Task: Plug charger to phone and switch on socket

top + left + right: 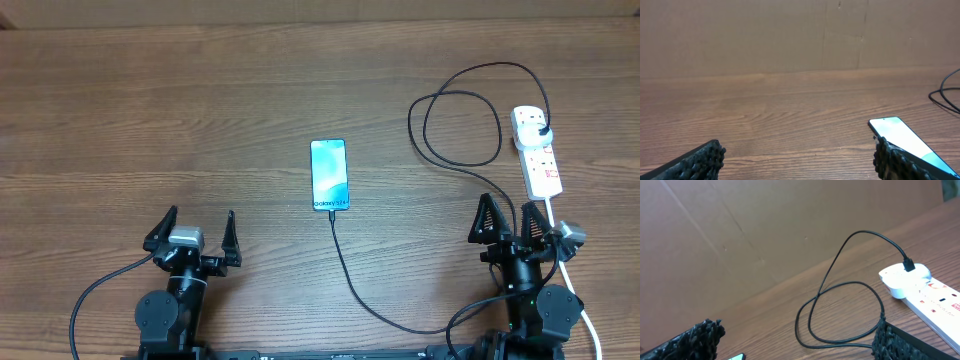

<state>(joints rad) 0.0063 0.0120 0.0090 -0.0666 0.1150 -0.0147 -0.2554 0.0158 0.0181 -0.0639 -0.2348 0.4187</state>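
Nearest, the left hand [200,213] and right hand [512,203] hovered above the bench's [150,100] near edge, both spread wide and empty. The phone [328,175] lay between them (screen up). The charger [350,275] ran from the phone's near end and looped to the socket [537,152] just beyond the right hand.

Wooden table [200,120], brown grain running sideways. Plain brown cardboard wall [765,35] behind far edge.
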